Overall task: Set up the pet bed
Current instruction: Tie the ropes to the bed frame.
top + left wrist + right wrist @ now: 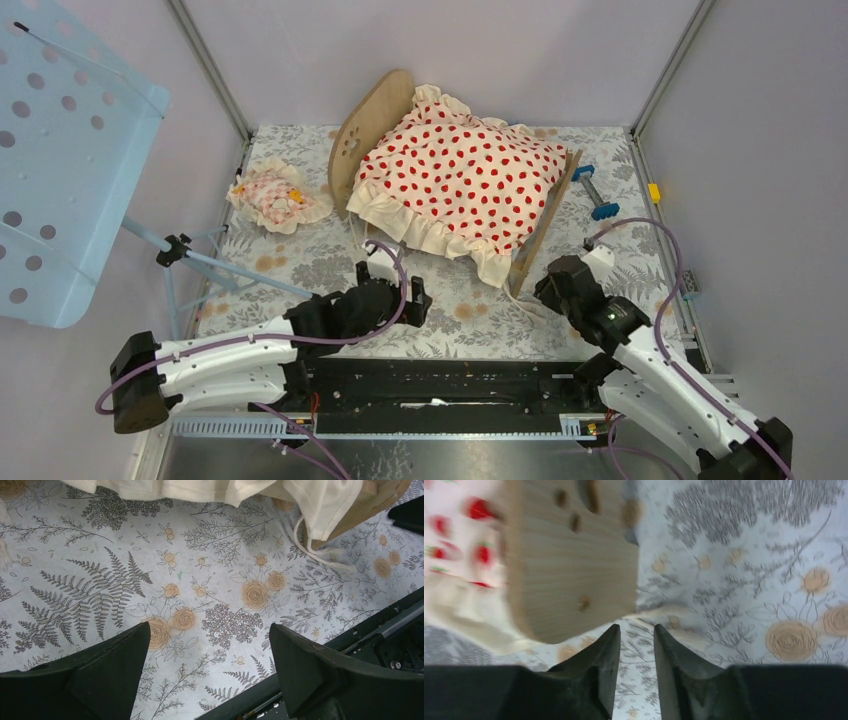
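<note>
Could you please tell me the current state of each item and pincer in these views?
pet bed: standing upright, covered.
blanket: spread across the bed, ruffle hanging over its near side.
pillow: off the bed, lying to its left.
left pincer: wide open, empty.
right pincer: narrowly open, empty, close to the bed's foot end.

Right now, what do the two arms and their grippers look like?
The left arm and right arm have white shell links with black joints. Thin purple cables loop along each. The left gripper and right gripper are matte black with wedge-shaped fingers.
</note>
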Robot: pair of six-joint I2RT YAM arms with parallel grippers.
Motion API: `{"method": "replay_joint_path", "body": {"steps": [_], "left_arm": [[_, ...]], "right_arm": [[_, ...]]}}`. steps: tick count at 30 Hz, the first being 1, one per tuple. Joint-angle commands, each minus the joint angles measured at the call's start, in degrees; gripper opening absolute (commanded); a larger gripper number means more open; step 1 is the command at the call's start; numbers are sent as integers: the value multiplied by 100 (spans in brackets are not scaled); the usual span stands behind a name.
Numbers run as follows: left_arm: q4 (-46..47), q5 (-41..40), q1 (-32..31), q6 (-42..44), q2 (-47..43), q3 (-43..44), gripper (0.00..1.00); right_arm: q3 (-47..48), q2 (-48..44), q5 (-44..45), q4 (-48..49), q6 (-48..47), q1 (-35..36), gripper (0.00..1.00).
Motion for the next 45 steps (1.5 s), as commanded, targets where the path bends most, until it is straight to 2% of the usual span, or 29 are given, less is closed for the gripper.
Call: {"method": "replay_joint_path", "body": {"steps": [1,6,12,21,25,30,39,45], "left_arm": [[234,68,-8,-84,-242,-101,96],[171,44,-13,-193,-578,-256,96],[127,106,-8,-215,-745,-376,95],[129,106,-11,-241,-800,-434,95],[157,116,-8,-242,-763,-456,95],[173,147,-11,-244,-705,-448,95],[224,179,-7,-285,-672,-524,95],[315,247,-10,-304,-513,-507,95]], "right_arm": [[-424,261,-371,-281,990,44,32],[-860,459,91,-143,1378,20,11],[-875,1114,339,211,1210,-86,2],[-884,1667,511,531,840,-93,0],[-921,2014,23,990,433,-91,0],[-801,2404,-697,1119,222,-81,0],[-1022,1880,-1429,925,448,173,0],[-1272,1884,-1655,1388,821,539,0]]}}
